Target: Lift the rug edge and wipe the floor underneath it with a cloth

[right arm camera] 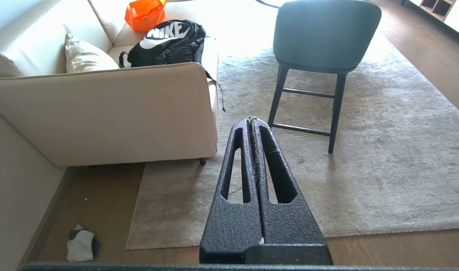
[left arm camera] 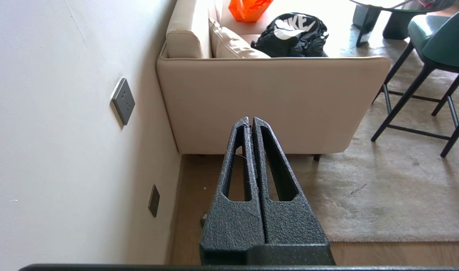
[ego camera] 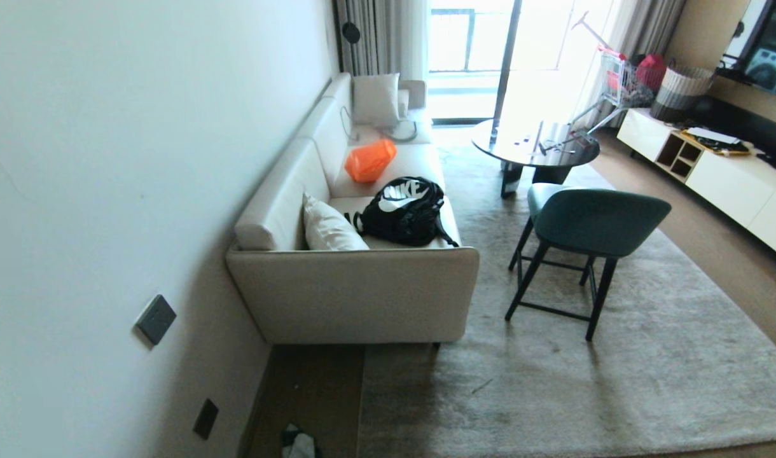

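Note:
The large grey-beige rug [ego camera: 585,381] lies flat on the brown plank floor [ego camera: 311,388]. Its rug edge [ego camera: 361,407] runs beside the sofa's end, and the near corner [right arm camera: 128,246] shows in the right wrist view. A crumpled white and dark cloth [right arm camera: 81,245] lies on the floor by the wall, also seen in the head view [ego camera: 299,443]. My left gripper [left arm camera: 251,120] is shut and empty, held above the floor strip and rug edge [left arm camera: 383,240]. The shut, empty right gripper [right arm camera: 251,120] hangs over the rug. Neither arm shows in the head view.
A cream sofa [ego camera: 362,292] with a black backpack [ego camera: 404,210] and an orange bag [ego camera: 370,159] stands partly on the rug. A teal chair [ego camera: 591,222] and a round dark table [ego camera: 534,146] stand on it. A wall with sockets [ego camera: 156,318] runs along the left.

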`<state>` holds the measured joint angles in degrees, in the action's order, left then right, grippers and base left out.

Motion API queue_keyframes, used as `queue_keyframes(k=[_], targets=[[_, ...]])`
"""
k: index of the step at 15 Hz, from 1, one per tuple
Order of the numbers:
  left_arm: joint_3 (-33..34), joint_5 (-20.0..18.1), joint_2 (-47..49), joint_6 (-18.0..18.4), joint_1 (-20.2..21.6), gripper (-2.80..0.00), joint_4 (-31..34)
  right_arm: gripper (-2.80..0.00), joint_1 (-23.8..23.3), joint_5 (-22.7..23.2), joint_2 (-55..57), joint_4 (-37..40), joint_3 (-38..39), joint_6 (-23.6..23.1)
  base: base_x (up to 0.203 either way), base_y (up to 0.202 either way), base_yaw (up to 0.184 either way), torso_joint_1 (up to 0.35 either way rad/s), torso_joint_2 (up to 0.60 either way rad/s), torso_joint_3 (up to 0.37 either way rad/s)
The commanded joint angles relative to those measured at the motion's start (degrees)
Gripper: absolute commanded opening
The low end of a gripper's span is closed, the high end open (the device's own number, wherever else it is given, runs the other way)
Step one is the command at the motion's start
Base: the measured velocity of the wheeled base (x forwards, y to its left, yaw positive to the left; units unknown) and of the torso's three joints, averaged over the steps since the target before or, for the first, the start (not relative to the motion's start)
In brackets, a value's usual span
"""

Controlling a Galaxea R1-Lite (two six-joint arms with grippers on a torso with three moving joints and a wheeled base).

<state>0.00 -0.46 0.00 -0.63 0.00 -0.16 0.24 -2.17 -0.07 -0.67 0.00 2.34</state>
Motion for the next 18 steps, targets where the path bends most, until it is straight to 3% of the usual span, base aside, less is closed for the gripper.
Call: queue_keyframes(k=[1,18], targets=[[0.0,0.0,0.0,0.0,0.0,-2.80,-0.1,-2.80,0.0,0.0,0.1,0.0,0.0,0.0,0.000,0.000,0.000,0.000,0.00,0.000],[0.0,0.0,0.0,-0.1,0.0,-2.80,-0.1,-2.80,0.0,0.0,0.1,-0.1,0.0,0.0,0.000,0.000,0.000,0.000,0.00,0.000]])
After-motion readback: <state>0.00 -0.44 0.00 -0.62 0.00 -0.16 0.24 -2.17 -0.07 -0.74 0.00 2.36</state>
